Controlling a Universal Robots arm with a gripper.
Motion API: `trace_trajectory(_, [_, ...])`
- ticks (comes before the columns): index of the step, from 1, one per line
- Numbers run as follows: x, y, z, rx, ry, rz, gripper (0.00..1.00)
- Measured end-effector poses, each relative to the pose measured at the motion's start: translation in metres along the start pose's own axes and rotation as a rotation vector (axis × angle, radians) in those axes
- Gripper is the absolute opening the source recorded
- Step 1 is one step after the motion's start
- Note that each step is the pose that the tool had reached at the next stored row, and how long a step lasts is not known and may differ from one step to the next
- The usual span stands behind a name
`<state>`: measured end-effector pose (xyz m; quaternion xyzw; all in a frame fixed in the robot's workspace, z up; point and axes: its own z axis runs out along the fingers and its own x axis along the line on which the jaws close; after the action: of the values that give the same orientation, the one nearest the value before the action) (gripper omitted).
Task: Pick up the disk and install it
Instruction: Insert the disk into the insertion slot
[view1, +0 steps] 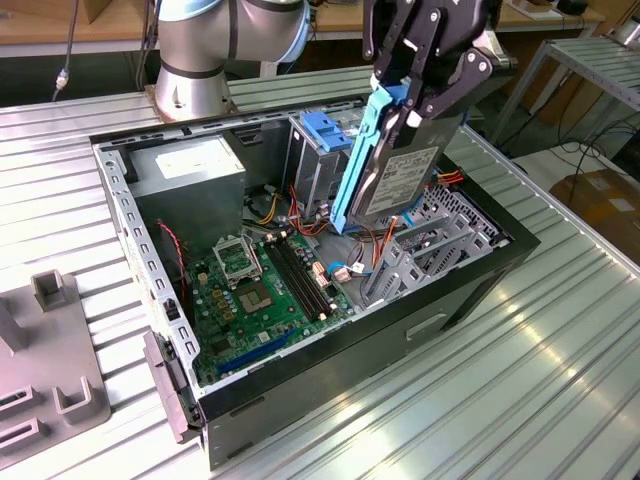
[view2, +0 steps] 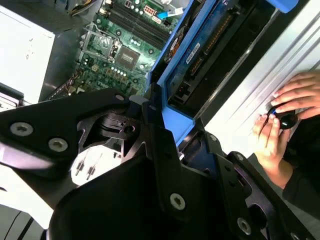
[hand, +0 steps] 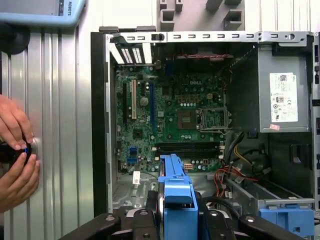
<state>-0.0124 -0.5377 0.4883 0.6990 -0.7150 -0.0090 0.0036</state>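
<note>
Gripper (view1: 413, 112) hangs over the open computer case (view1: 400, 350). Fingers (view1: 447, 92) are clamped tight on the top end of the disk (view1: 400, 178), no gap showing. Disk is in the air, off the worktop (view1: 520, 400), standing on edge and tilted. Its labelled face points toward the exterior view's right, its blue frame edge toward the exterior view's left. The lower end dips inside the case, just beside the drive cage (view1: 315, 165) that carries the blue latch (view1: 322, 130), and close to the red and orange cables (view1: 375, 240). Cannot tell if it touches anything down there; it is not seated in a bay.

Motherboard (view1: 260, 290) lies flat on the case floor, with the power supply (view1: 190, 170) in the corner nearest the arm's base. A grey block (view1: 50, 350) sits on the worktop, apart from the case on the exterior view's left.

In both wrist views the disk's blue frame (hand: 177, 200) (view2: 172, 90) runs down between the black fingers. A person's hands (hand: 15, 150) (view2: 277, 125) rest on the worktop beside the case, wrapped around a small black knob (view2: 288, 120).
</note>
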Motion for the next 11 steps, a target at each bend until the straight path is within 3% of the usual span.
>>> trace_trajectory(5, [0.0012,-0.0163,0.0041,0.0001,0.0009,0.000,0.37])
trace_trajectory(11, [0.0071,-0.0220,0.0078,0.0000,0.0014,0.002,0.37])
